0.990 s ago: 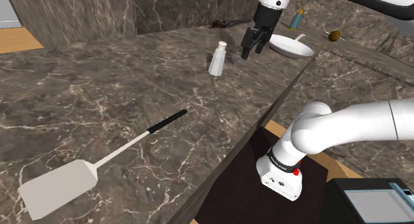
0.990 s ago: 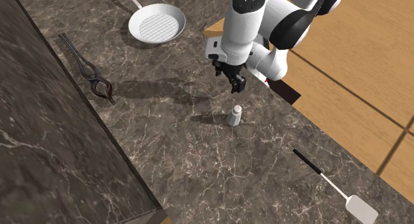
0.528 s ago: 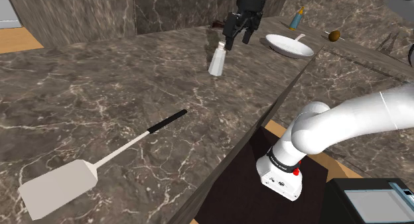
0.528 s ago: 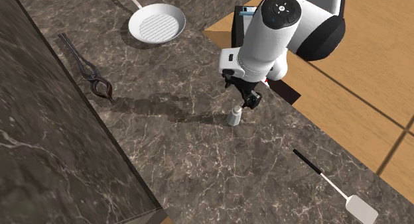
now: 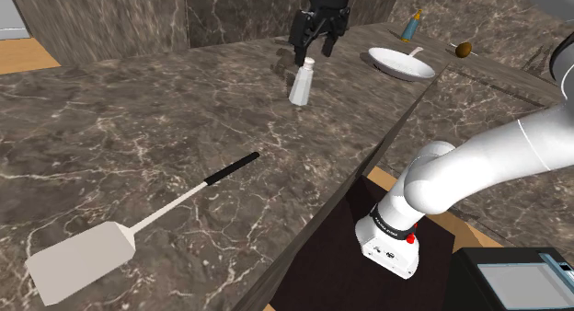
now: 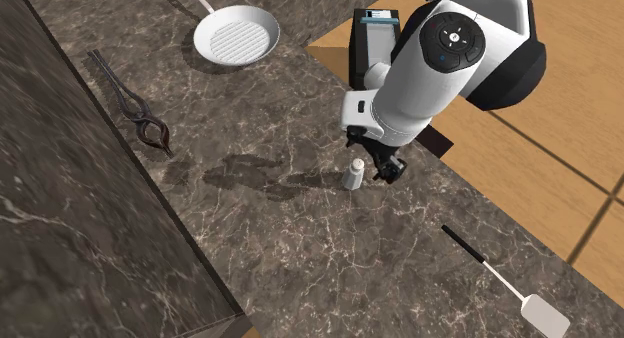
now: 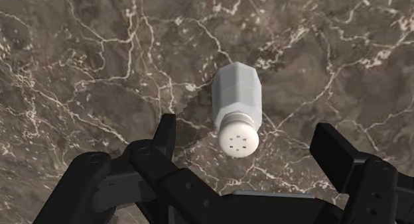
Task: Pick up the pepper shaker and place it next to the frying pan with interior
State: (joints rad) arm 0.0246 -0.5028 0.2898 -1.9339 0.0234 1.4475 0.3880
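The pepper shaker [image 5: 302, 82] [image 6: 353, 173] is a pale grey bottle with a white perforated cap. It stands upright on the dark marble counter [image 5: 138, 125]. My gripper [image 5: 313, 51] [image 6: 385, 169] hangs open just above it. In the wrist view the shaker [image 7: 237, 113] sits between my spread fingers [image 7: 166, 130] without touching either, and the gripper [image 7: 247, 133] is over its cap. The white frying pan [image 5: 402, 63] [image 6: 236, 36], with a ribbed interior, lies further along the counter, to the shoulder view's right of the shaker.
A white spatula [image 5: 138, 228] [image 6: 500, 281] with a black handle lies near the counter's front edge. Dark tongs [image 6: 130, 106] rest by the marble back wall. A small bottle [image 5: 411, 26] and a brown object [image 5: 464, 50] stand beyond the pan. The counter edge drops to the stand [image 5: 515, 277].
My gripper has swung from beside the pan toward the shoulder view's left and now sits over the shaker. It stayed open. The shaker has not moved.
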